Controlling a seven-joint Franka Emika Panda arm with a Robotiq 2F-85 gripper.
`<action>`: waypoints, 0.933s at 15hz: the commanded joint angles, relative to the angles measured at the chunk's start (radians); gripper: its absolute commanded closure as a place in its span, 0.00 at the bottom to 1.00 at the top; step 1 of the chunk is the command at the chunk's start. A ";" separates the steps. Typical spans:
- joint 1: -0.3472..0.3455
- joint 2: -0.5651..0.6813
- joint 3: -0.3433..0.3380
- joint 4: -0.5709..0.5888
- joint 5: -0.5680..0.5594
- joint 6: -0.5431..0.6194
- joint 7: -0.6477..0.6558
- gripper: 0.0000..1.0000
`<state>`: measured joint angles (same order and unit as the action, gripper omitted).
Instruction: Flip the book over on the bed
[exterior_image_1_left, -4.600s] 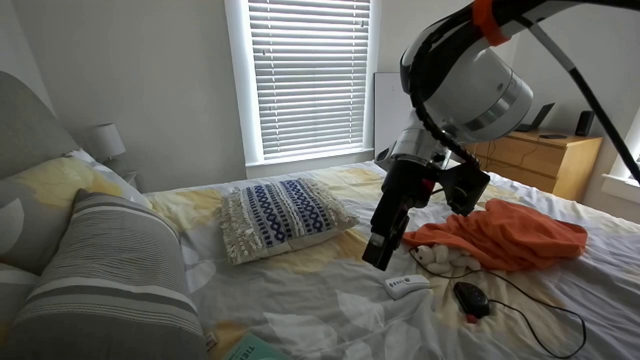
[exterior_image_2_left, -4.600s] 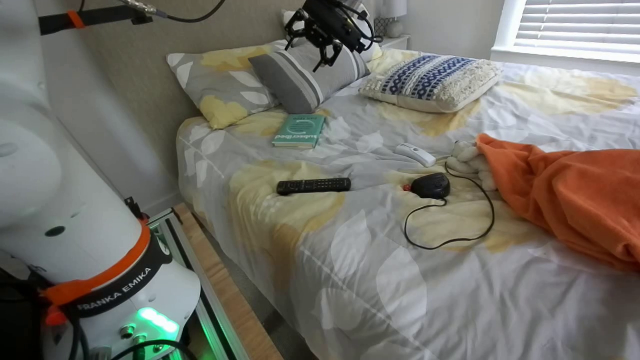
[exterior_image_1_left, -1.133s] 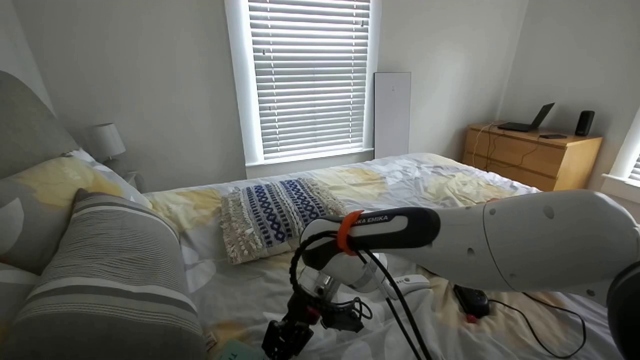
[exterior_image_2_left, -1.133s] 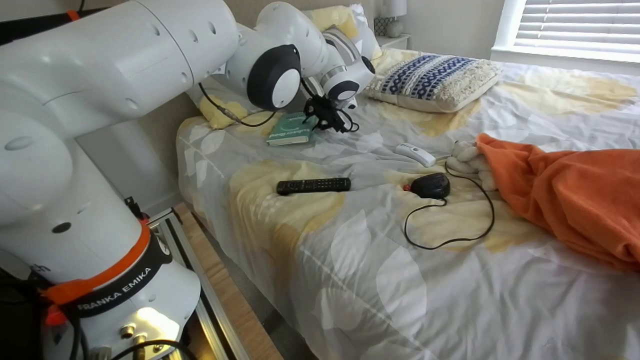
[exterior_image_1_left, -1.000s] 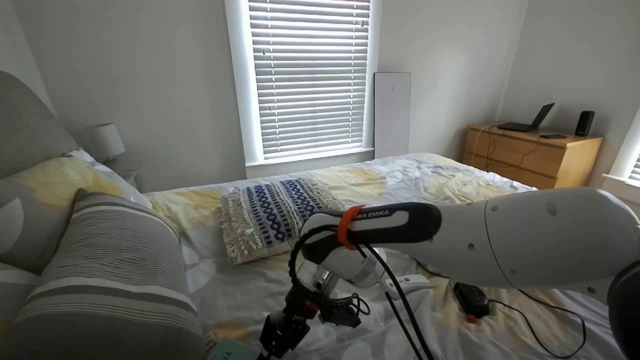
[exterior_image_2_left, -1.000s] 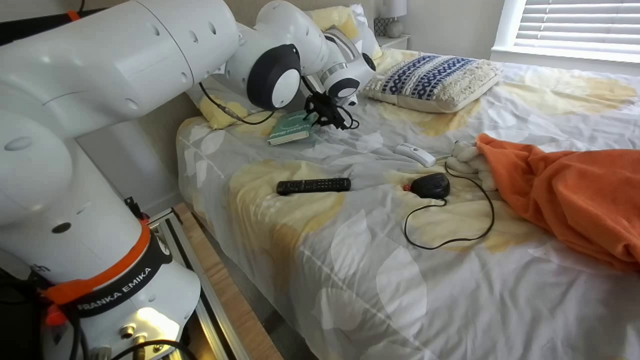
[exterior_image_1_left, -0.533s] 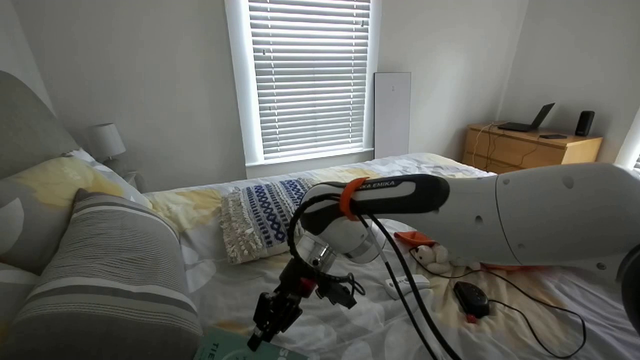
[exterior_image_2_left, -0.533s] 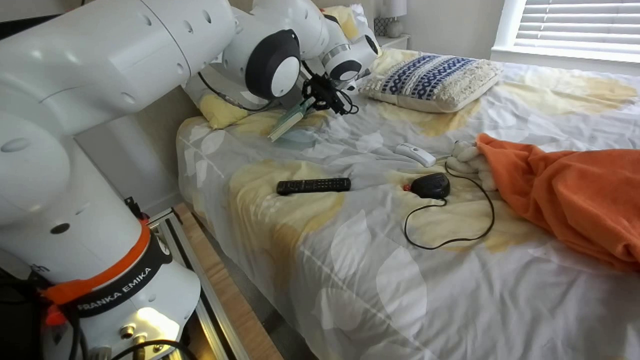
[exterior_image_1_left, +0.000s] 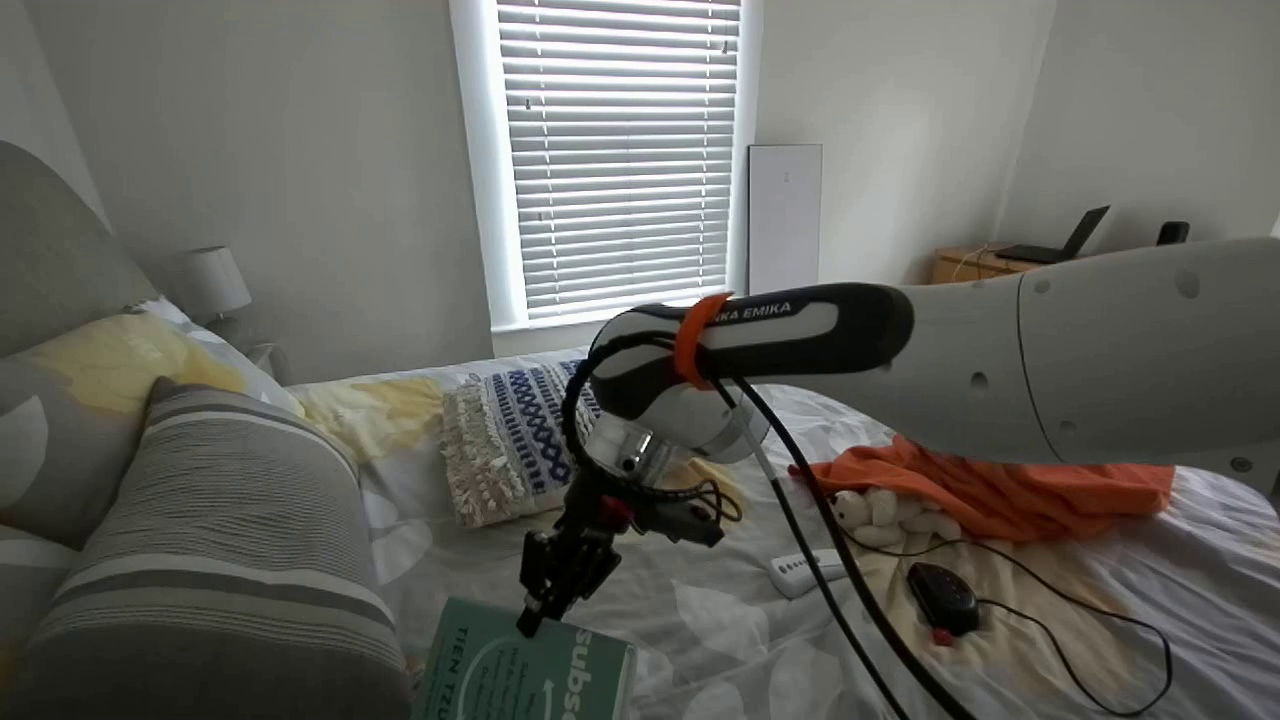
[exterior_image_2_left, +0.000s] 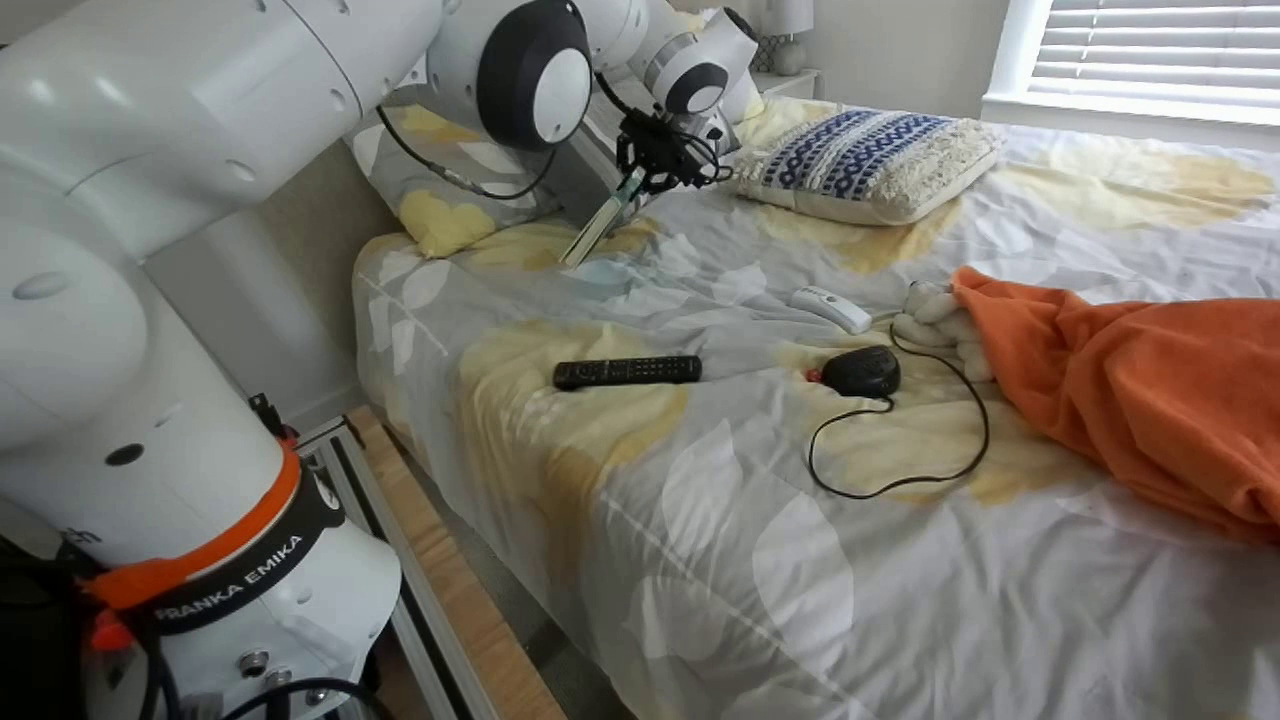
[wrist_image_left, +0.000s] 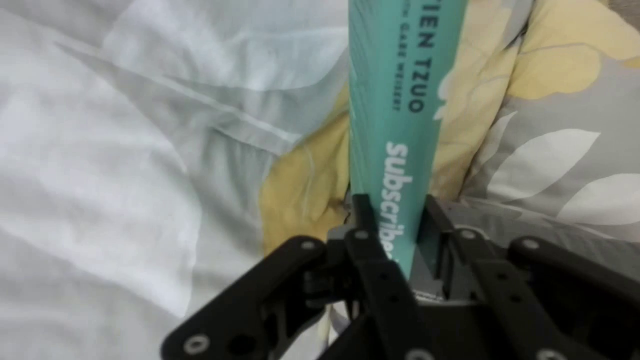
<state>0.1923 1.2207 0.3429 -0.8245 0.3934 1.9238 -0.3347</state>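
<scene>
The black, jointed gripper (wrist_image_left: 397, 205) clasps the thin, teal-green, rectangular paper book (wrist_image_left: 400, 90) between its 2 jaws, near the white title lettering. The book tilts steeply over the large bed (exterior_image_2_left: 750, 550), covered in white-and-grey, yellow-patterned fabric, near the grey striped fabric pillow (exterior_image_1_left: 220, 540); whether the book's lower edge touches the bed, I cannot tell.

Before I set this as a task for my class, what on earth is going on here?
A robot arm is handling a teal book at the bed. Its claw grips the book, with a finger on each side. The book is held steeply tilted, its title side showing in an exterior view, so the flip isn't finished. Whether its lower edge touches the bed, I can't tell. A black remote and an orange cloth lie apart from it.
</scene>
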 joint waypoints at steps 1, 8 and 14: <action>0.016 -0.143 -0.090 -0.095 -0.084 0.045 0.068 0.94; 0.063 -0.239 -0.232 -0.061 -0.292 0.133 0.048 0.94; 0.143 -0.136 -0.334 -0.010 -0.494 0.269 0.011 0.94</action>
<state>0.2845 1.0350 0.0620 -0.8554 -0.0171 2.1267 -0.3081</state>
